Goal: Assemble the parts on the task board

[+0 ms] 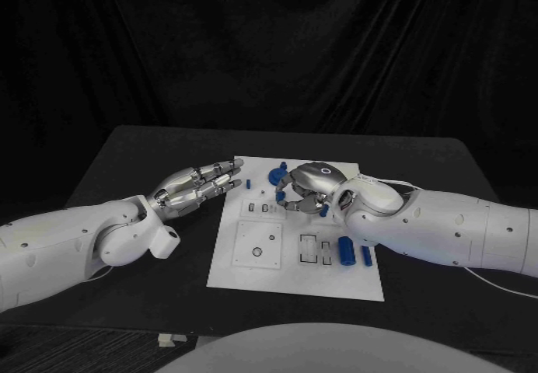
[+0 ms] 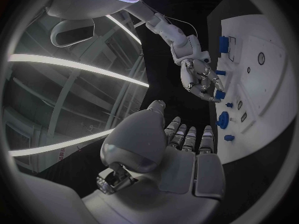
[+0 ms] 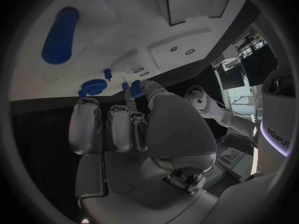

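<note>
The white task board [image 1: 294, 272] lies mid-table. My right hand [image 1: 305, 189] hovers over its far end with the fingers curled, and thumb and finger pinch a small blue part [image 3: 134, 88]. The left wrist view shows that right hand [image 2: 201, 79] with blue at its fingertips. My left hand [image 1: 202, 185] is off the board's far left corner, fingers stretched out and apart, holding nothing. A round blue part [image 1: 277, 175] and a small blue peg [image 1: 248, 185] are at the board's far edge. Two blue cylinders [image 1: 347, 250] lie near the right edge.
Rectangular slots [image 1: 309, 249] and a raised square plate with a hole [image 1: 258, 245] are on the near half of the board. Bare black table [image 1: 146, 148] surrounds the board, with a black curtain behind.
</note>
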You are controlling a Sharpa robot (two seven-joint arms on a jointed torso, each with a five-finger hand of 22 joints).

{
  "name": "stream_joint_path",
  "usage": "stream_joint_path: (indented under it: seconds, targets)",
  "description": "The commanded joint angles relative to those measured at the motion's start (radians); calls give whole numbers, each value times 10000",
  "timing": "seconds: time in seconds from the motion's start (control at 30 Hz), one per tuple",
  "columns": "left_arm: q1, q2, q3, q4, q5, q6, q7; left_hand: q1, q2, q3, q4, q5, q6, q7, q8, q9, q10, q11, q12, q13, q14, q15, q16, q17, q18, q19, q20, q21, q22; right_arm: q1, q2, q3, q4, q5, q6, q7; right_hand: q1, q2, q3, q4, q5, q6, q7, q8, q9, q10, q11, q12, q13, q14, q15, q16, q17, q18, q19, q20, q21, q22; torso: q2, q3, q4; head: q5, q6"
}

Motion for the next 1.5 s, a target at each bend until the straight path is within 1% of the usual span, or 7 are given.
stream_joint_path:
  seconds: [0.03, 0.2, 0.5, 0.63, 0.93, 1.5]
  targets:
    - [-15, 41, 9, 7, 16, 146, 112, 49, 7, 52, -7, 59, -8, 60, 34, 10, -8, 60, -2, 8, -4, 67, -36, -15, 143, -23, 65, -34, -9, -68, 80, 6, -111, -98, 461, -244, -44, -26, -26, -19, -31, -47, 25, 22, 1, 1048, 77, 36, 2635, 497, 75, -51, 7, 109, 327, 72, -35, 1434, 10, 1, 1, -12, -2]
    - [-16, 57, 9, 9, 16, 160, 111, 49, 8, 66, -7, 61, -15, 65, 34, 9, -8, 65, -15, 6, -4, 71, -36, -15, 142, -23, 67, -34, -9, -128, 169, 6, -255, -98, 633, -260, -37, -28, -15, -37, -20, -54, 24, 23, 3, 1048, 78, 36, 2635, 494, 77, -60, -6, 109, 327, 76, -35, 1435, 7, 8, -5, -4, -2]
    - [-17, 56, 9, -10, 16, 175, 112, 49, 8, 66, -7, 61, -15, 65, 34, 9, -8, 65, -15, 6, -4, 71, -36, -15, 142, -23, 67, -34, -9, -172, 288, 6, -482, -98, 633, -194, -33, -32, -10, -47, -23, -62, 25, 21, 3, 1048, 78, 36, 2635, 494, 80, -60, -4, 110, 325, 78, -44, 1431, 11, 6, -10, 5, -2]
    - [-17, 53, 9, -5, 16, 188, 114, 48, 10, 78, -5, 60, -10, 70, 37, 10, -7, 72, -6, 7, -4, 75, -36, -15, 141, -23, 69, -34, -9, -189, 327, 6, -559, -98, 708, -221, -29, -31, -6, -55, -26, -65, 25, 21, 4, 1048, 79, 36, 2635, 493, 81, -63, -9, 110, 325, 80, -45, 1431, 15, 8, 0, 1, -2]
    - [-18, 52, 9, -9, 16, 204, 112, 47, 10, 84, -3, 60, -6, 77, 38, 10, -5, 83, 6, 10, -4, 74, -36, -15, 140, -23, 70, -34, -9, -237, 401, 6, -728, -98, 809, -278, 3, -32, 37, -122, -43, -132, 22, 1, 2, 1048, 80, 36, 2635, 492, 86, -67, -13, 110, 326, 90, -48, 1433, 6, 5, 0, 6, -2]
    - [-20, 76, 9, -10, 16, 262, 65, 41, 11, 103, 2, 57, 18, 110, 48, 14, 6, 120, 35, 15, -4, 75, -36, -15, 141, -23, 71, -34, -9, -261, 459, 7, -844, -98, 781, -197, 3, -39, 56, -156, -65, -195, 17, -21, -3, 1048, 79, 36, 2635, 494, 87, -63, -6, 110, 328, 95, -47, 1436, 6, 7, -2, 16, -2]
